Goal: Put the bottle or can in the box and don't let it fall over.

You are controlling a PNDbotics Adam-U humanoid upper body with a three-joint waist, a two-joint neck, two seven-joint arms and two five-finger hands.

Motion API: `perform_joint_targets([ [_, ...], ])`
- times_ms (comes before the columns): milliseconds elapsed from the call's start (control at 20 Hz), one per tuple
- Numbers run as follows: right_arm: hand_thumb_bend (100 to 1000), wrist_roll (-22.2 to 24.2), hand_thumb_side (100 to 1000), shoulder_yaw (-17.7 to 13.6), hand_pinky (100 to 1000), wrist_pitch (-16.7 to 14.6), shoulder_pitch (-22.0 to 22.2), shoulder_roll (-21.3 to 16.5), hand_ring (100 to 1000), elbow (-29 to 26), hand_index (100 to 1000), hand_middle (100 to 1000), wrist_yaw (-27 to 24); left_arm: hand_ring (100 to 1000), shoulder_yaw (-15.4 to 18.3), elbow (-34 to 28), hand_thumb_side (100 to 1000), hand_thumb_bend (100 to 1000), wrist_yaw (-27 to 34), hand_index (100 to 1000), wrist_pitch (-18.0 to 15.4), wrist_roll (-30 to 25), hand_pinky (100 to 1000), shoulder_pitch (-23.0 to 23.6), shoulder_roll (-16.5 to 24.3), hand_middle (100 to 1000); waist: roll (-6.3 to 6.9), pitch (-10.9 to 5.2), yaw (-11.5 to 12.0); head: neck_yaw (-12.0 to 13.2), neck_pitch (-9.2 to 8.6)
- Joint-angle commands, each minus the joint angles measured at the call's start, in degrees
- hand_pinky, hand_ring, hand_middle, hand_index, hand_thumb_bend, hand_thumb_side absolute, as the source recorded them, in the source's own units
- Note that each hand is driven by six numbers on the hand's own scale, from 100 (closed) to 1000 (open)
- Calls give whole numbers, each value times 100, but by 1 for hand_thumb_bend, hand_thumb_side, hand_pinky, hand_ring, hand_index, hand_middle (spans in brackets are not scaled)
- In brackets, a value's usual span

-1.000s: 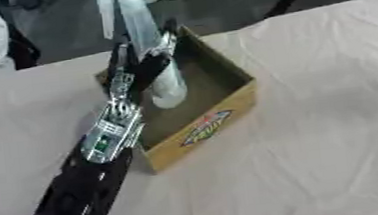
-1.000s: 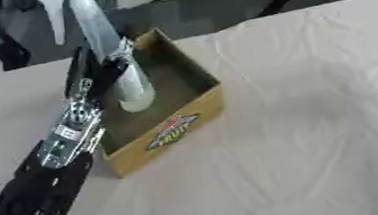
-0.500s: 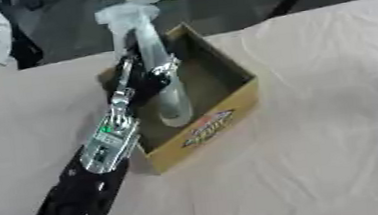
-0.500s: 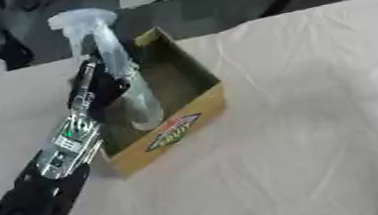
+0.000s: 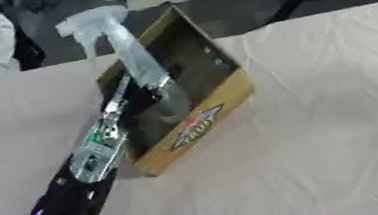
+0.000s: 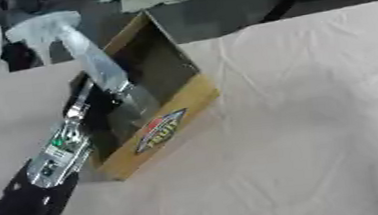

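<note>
Left eye view: left hand (image 5: 142,91) clasps translucent plastic spray bottle (image 5: 135,60) inside rectangular cardboard box (image 5: 218,96).

A box (image 5: 203,120) sits on the table (image 5: 318,131), toward the left and far side, set askew so that one corner points at the near edge. Inside the box stands a spray bottle (image 5: 140,69), its base down within the walls and its neck leaning up and to the left, so the head rises above the box's left rim. The left arm comes in from the lower left corner along the box's left wall, and the left hand (image 5: 139,102) reaches over that wall into the box, against the bottle's lower part. To the right of the box the table stretches away. Behind the table's far edge lies the floor (image 6: 217,11).
</note>
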Motion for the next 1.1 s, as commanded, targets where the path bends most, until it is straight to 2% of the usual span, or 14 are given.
perform_joint_targets([
  [50, 100, -6, 771, -54, 871, -14, -64, -125, 745, -61, 846, 785, -27, 884, 69, -123, 602, 622, -55, 827, 61, -54, 937, -47, 167, 861, -63, -170, 16, -1, -31],
  [300, 100, 3, 770, -51, 871, -14, -58, -129, 745, -54, 846, 785, -26, 882, 71, -305, 625, 608, 134, 822, 86, 15, 930, -158, 213, 860, -68, -187, 22, 9, -24],
  [700, 100, 20, 768, -45, 871, -20, -54, -143, 745, -48, 846, 785, -32, 885, 50, -534, 630, 615, 197, 820, 314, 3, 931, -337, 278, 860, -45, -224, 17, 25, -11],
  [900, 100, 26, 768, -48, 871, -21, -56, -142, 745, -45, 846, 785, -45, 888, 38, -573, 598, 614, 136, 819, 406, -34, 933, -327, 318, 856, -32, -229, 15, 18, -7],
  [1100, 100, 16, 771, -62, 870, -26, -46, -145, 744, -42, 846, 785, -60, 894, 37, -570, 604, 613, -19, 822, 558, -209, 942, -270, 370, 859, -24, -229, 34, 11, -5],
])
